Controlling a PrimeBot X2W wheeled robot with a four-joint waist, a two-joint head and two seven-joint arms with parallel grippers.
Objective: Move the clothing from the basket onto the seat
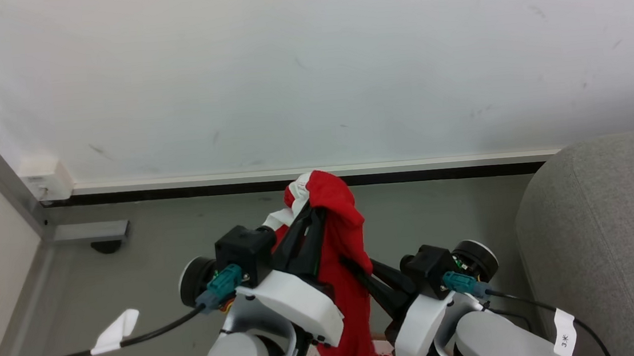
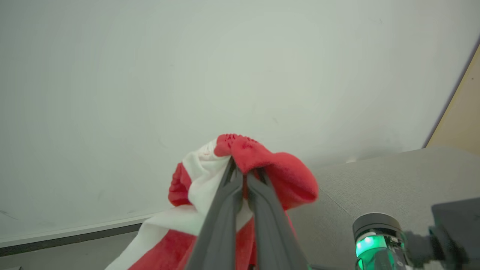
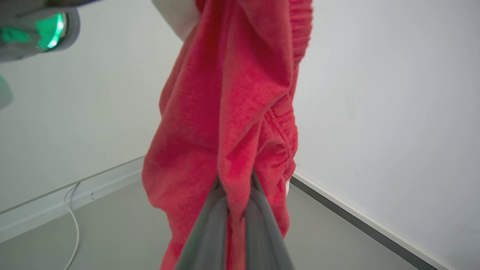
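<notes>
In the head view, the left gripper (image 1: 313, 208) is pointing up and away from the robot, its fingers pressed together on the top fold of the clothing (image 1: 346, 244). The red fabric is draping over those fingertips, with a bit of white showing on the left side, and is hanging straight down between the two arms to the bottom edge of the view. The right gripper (image 1: 348, 262) is reaching in from the right, lower down, and is biting into the hanging part at about mid-height. The clothing is hanging in the air above the floor (image 1: 129, 263), in front of the wall (image 1: 306, 58). The seat (image 1: 614, 232) is sitting well apart to the right, with nothing on the part that shows.

In the left wrist view, the left gripper (image 2: 243, 173) is clamping shut on the clothing (image 2: 288, 180). A red bunch is bulging over the fingertips, and the white panel is falling to the left. The seat (image 2: 375, 180) is lying beyond and to the right. The right arm's wrist (image 2: 375, 240), glowing green, is showing at the lower right.

In the right wrist view, the right gripper (image 3: 235, 184) is squeezing shut on a fold of the clothing (image 3: 232, 112). The fabric is stretching up from the fingertips to the top edge, and more is hanging below them on the left. A cable (image 3: 73, 210) is trailing across the floor at the left.
</notes>
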